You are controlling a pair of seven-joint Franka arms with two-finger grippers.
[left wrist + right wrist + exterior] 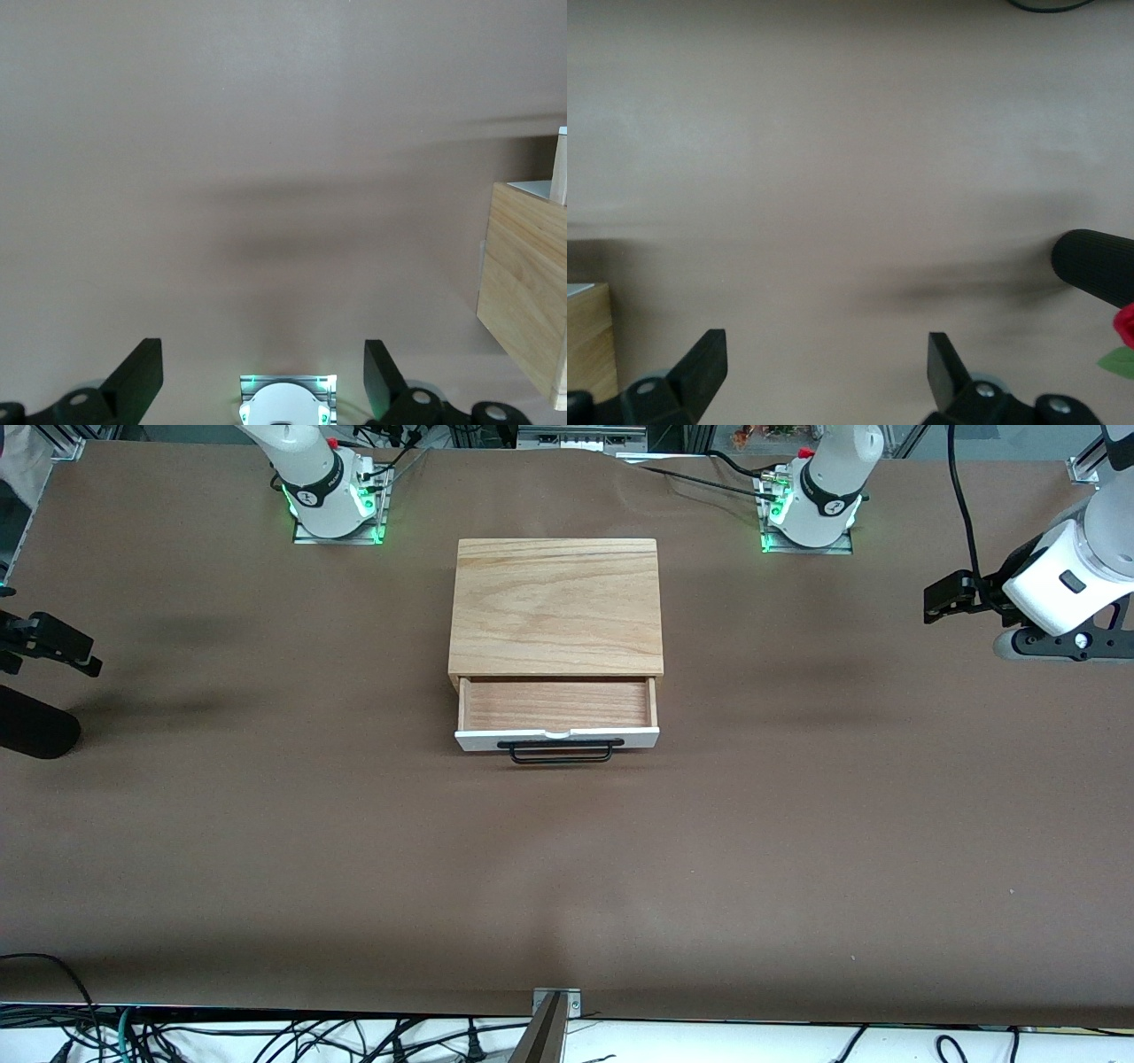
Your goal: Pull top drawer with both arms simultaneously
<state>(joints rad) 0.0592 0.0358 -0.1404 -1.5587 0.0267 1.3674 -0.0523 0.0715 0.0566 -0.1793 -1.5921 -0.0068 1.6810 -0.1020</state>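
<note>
The top drawer (557,707) stands pulled out of the cabinet (556,607) at mid-table, its black wire handle (562,751) running lengthwise from one arm's end of the table toward the other. The left gripper (939,599) and right gripper (66,651), jaws spread wide and empty, hover over the table's two ends, well apart from the handle and about equally distant from it.

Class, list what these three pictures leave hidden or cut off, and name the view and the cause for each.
- Top drawer: its back end is unseen in the front view, which looks down from above.
- Any lower drawers: hidden under the cabinet top.
- Right pincer: the front view's edge cuts off its arm.
- Left pincer, right pincer: the wrist views show only open fingertips.
</note>
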